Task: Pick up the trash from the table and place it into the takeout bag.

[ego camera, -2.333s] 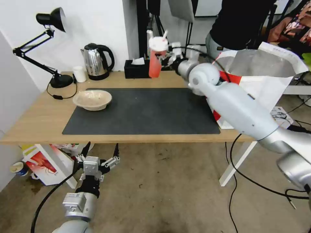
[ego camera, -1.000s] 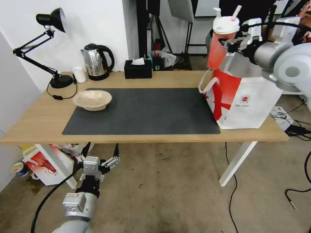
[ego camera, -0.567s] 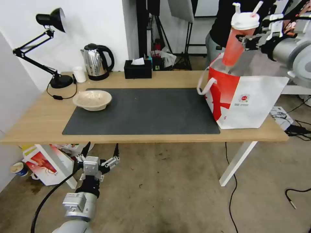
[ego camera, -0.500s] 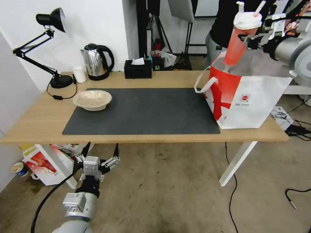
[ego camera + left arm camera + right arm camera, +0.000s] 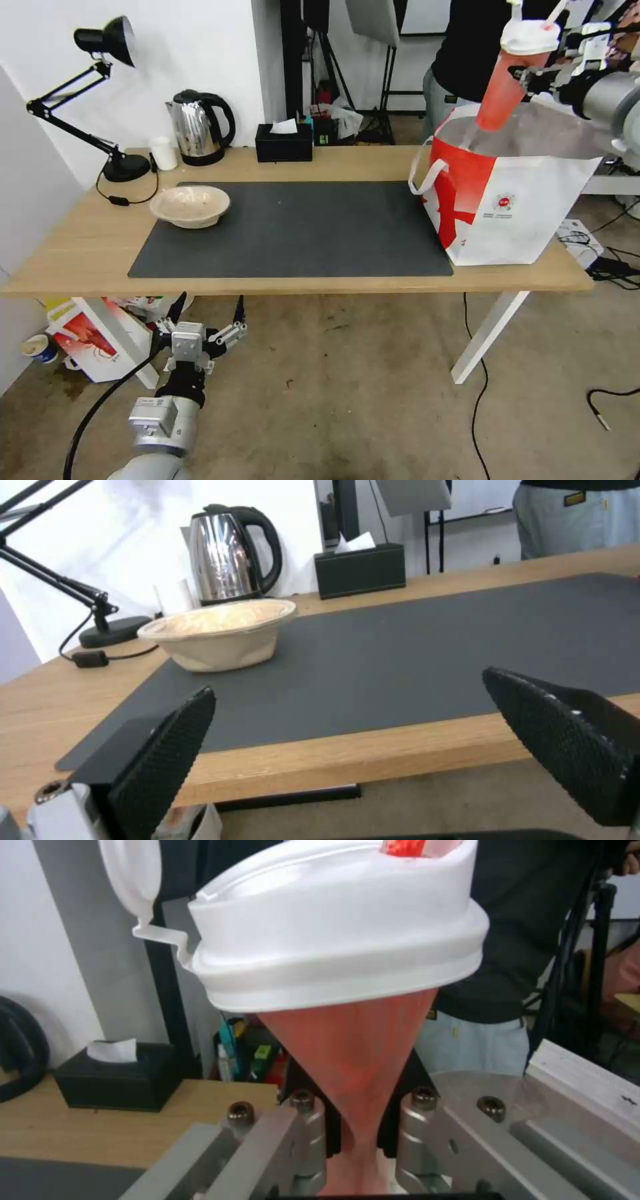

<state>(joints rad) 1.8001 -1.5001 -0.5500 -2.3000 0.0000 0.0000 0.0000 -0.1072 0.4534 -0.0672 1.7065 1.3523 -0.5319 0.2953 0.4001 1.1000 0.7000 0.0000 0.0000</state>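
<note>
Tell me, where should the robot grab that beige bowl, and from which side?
Probably by the rim, coming down from above. The bowl sits upright and open on the mat, with a thin flared rim and sloping walls that fingers could slip off. The left gripper, open below the table edge, is nearest; the right gripper holds the cup over the bag.

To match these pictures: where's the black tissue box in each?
Head view: tissue box on the table, right of the kettle.
Left wrist view: tissue box behind the beige bowl, beside the kettle.
Right wrist view: tissue box on the table beyond the red cup.
Shared landmark: the wooden table.
</note>
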